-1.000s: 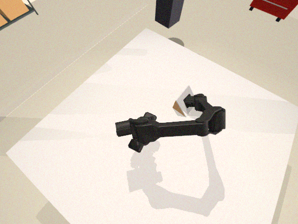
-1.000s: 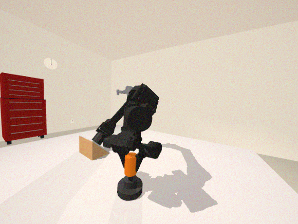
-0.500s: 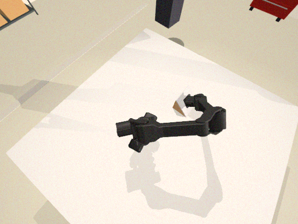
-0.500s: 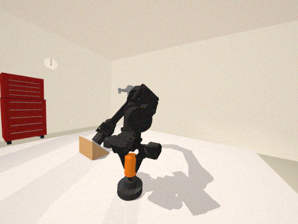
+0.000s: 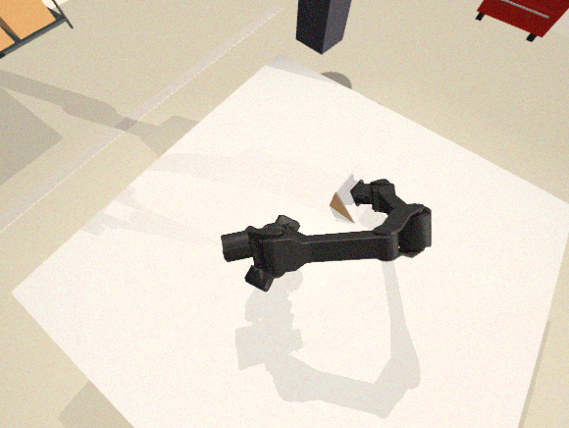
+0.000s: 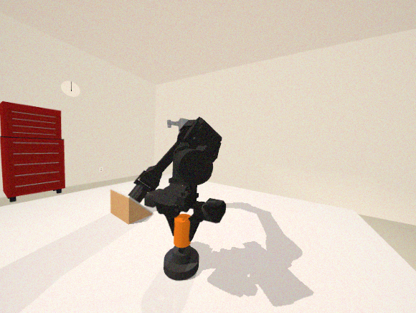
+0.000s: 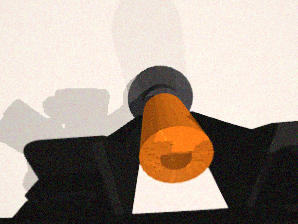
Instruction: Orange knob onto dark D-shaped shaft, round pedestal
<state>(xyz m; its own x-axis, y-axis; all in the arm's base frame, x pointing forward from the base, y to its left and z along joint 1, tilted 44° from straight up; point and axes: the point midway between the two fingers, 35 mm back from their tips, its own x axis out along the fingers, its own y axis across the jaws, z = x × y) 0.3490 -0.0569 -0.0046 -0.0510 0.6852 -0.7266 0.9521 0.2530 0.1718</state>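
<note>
The orange knob stands upright between my gripper's fingers, over the round dark pedestal. My gripper is shut on the knob, a finger on either side. A small dark gap or piece of shaft shows between the knob's lower end and the pedestal's raised middle, so the knob is not flush with it. The D-shaped hole shows in the knob's top in the wrist view, its flat edge toward the top of the picture. The shaft is mostly hidden under the knob. The arm hides knob and pedestal in the top view.
A tan wedge-shaped block stands close to the arm's base. The arm's shadow falls on the white table. A red tool cabinet and a dark column are beyond the table.
</note>
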